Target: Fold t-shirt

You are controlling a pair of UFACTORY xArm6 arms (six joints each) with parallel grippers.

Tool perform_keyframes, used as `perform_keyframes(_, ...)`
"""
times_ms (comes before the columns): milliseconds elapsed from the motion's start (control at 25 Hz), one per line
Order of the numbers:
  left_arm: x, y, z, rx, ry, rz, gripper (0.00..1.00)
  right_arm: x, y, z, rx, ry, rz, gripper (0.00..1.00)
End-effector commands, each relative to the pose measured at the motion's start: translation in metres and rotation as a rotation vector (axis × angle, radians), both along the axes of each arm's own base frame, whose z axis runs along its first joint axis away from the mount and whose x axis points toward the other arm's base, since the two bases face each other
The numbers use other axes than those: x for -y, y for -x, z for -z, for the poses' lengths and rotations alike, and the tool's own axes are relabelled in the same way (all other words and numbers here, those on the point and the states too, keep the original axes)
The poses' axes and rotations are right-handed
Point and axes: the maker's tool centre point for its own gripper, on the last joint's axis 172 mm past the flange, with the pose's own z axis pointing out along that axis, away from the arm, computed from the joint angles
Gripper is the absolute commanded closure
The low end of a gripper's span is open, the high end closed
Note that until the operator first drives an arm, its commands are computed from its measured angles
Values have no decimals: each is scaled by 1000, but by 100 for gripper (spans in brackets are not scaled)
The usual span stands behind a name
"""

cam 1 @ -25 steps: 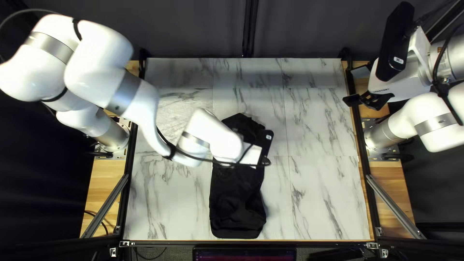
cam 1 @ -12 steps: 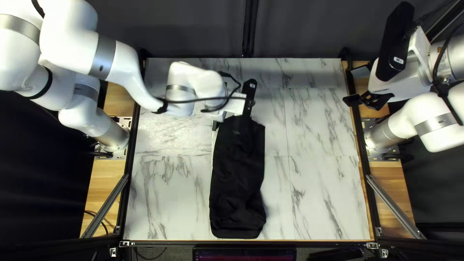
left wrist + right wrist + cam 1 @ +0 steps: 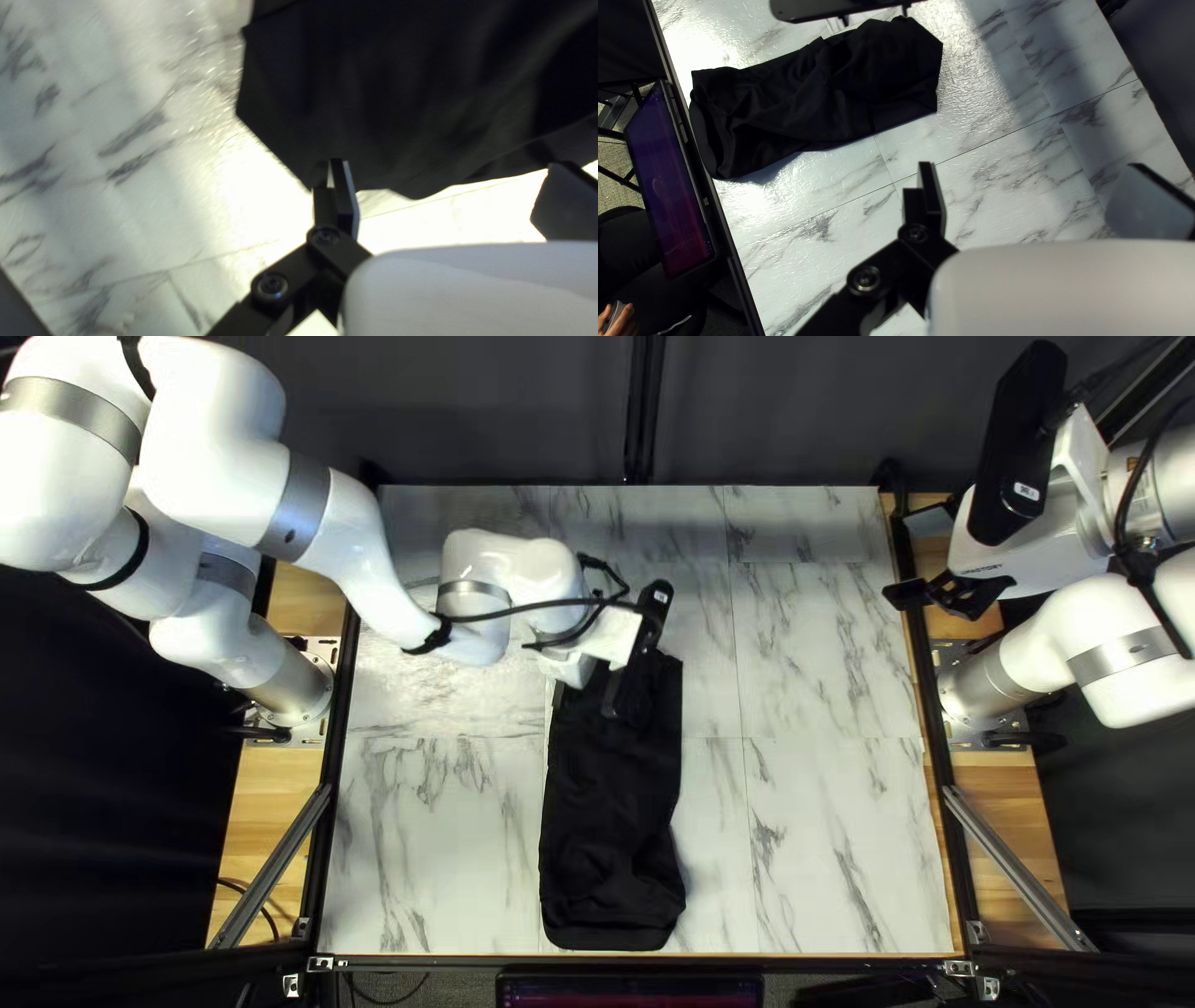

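The black t-shirt [image 3: 613, 834] lies as a long narrow folded strip, running from mid-table toward the near edge. Over its far end is my left gripper [image 3: 583, 695]. In the left wrist view the t-shirt [image 3: 411, 93] spreads ahead of the left gripper [image 3: 453, 186], whose fingers stand wide apart, one beside the cloth's edge, with no cloth gripped. My right gripper [image 3: 931, 595] hangs at the table's right edge, away from the cloth. In the right wrist view the t-shirt [image 3: 815, 102] lies well ahead of the right gripper [image 3: 1036, 186], open with nothing between its fingers.
Marble-patterned table [image 3: 822, 834] shows on both sides of the shirt. A screen [image 3: 669, 180] stands beyond the near edge, with a person's hand [image 3: 620, 320] near it. My left forearm [image 3: 386, 579] crosses the table's far left part.
My left gripper moved off the shirt's upper middle toward the table's far side, then came slightly nearer and rightward over the cloth's far end. The shirt's far end now looks flatter. The right arm stayed still.
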Motion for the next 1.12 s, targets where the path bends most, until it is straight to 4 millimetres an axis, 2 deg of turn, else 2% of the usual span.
perform_keyframes(40, 3, -11, 2, 4, 2, 12, 0, 0, 0, 0, 0, 0, 0, 0)
perform_keyframes(160, 6, -16, 1, 0, -1, 17, 3, 0, 0, 0, 0, 0, 0, 0)
perform_keyframes(240, 7, -18, -1, -5, -4, 15, 46, 0, 0, 0, 0, 0, 0, 0)
perform_keyframes(280, 7, -18, -1, -7, -6, 15, 100, 0, 0, 0, 0, 0, 0, 0)
perform_keyframes(480, 4, -23, -8, -12, -16, 18, 100, 0, 0, 0, 0, 0, 0, 0)
perform_keyframes(680, -7, -39, -27, -13, -51, 31, 100, 0, 0, 0, 0, 0, 0, 0)
perform_keyframes(760, -9, -50, -33, -13, -64, 49, 100, 0, 0, 0, 0, 0, 0, 0)
perform_keyframes(1040, 4, -71, -37, -2, -56, 107, 99, 0, 0, 0, 0, 0, 0, 0)
perform_keyframes(1080, 5, -72, -38, 0, -52, 112, 94, 0, 0, 0, 0, 0, 0, 0)
perform_keyframes(1120, 11, -77, -39, 7, -42, 125, 85, 0, 0, 0, 0, 0, 0, 0)
